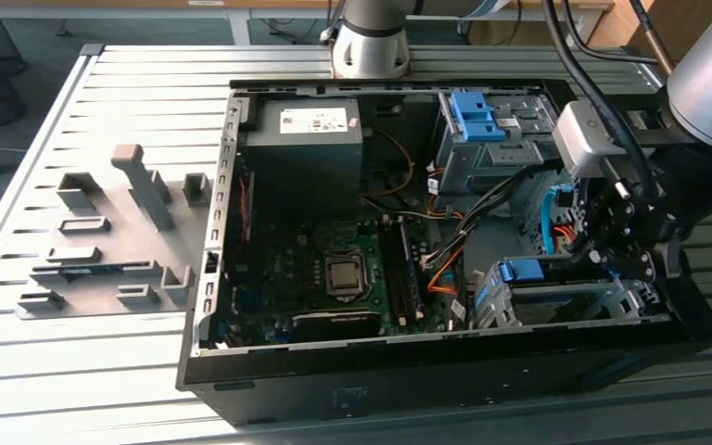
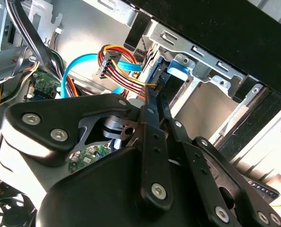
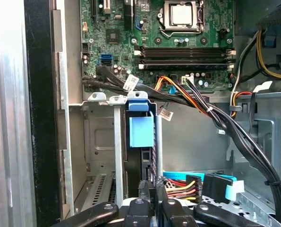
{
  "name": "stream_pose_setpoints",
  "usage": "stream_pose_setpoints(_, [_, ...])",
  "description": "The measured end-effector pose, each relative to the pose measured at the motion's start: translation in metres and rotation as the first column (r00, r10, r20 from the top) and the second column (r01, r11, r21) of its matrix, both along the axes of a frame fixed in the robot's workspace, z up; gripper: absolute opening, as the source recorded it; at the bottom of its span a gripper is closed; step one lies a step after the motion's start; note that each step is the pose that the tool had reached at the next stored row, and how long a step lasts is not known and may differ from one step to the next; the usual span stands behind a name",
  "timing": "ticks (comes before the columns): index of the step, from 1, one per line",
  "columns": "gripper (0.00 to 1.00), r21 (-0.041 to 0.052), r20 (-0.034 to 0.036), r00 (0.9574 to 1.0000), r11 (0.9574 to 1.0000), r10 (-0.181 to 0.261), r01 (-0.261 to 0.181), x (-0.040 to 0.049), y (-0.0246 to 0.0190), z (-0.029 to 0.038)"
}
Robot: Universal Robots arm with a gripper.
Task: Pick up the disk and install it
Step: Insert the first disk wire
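The jaws are drawn close together, and in both wrist views they seem to pinch the thin trailing edge of the disk (image 3: 145, 163), so I judge the gripper (image 3: 149, 187) to be grasping it; the contact itself is partly hidden by the linkage. The disk stands on edge in a slot of the metal drive cage (image 3: 100, 132), with its blue rail tab (image 3: 141, 127) at the far end, up by the cage's rim.

In the exterior view the gripper (image 1: 610, 246) sits at the lower right of the frame, just above the same cage (image 1: 566, 301), where the blue of the disk (image 1: 523, 271) shows inside the open computer case (image 1: 331, 371). The motherboard (image 1: 331, 269) lies at the centre of the frame, well apart from the work.

The step in hand looks like seating the disk. To do it well:
- Push straight along the slot, so that the blue rails do not bind on the cage walls.
- Keep the disk square to the cage; a tilt would probably jam it.
- Mind the bundle of orange and black cables (image 3: 178, 92) crossing just beyond the cage, and the blue ribbon cable (image 2: 76, 71) beside the gripper.
- Keep the grip firm until the disk is fully seated.
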State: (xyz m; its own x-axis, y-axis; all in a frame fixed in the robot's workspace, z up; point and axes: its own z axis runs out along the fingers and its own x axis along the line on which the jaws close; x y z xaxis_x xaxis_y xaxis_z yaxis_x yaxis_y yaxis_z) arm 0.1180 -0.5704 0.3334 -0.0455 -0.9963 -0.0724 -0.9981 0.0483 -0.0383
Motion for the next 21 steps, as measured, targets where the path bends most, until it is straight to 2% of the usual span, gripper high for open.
stream_pose_setpoints(9, [0.16, 0.0, 0.0, 1.0, 1.0, 0.0, 0.0, 0.0004, 0.0002, -0.0005])
stream_pose_setpoints(21, [0.16, 0.0002, -0.0022, 1.0, 1.0, 0.0, 0.0, 0.0004, 0.0002, -0.0046])
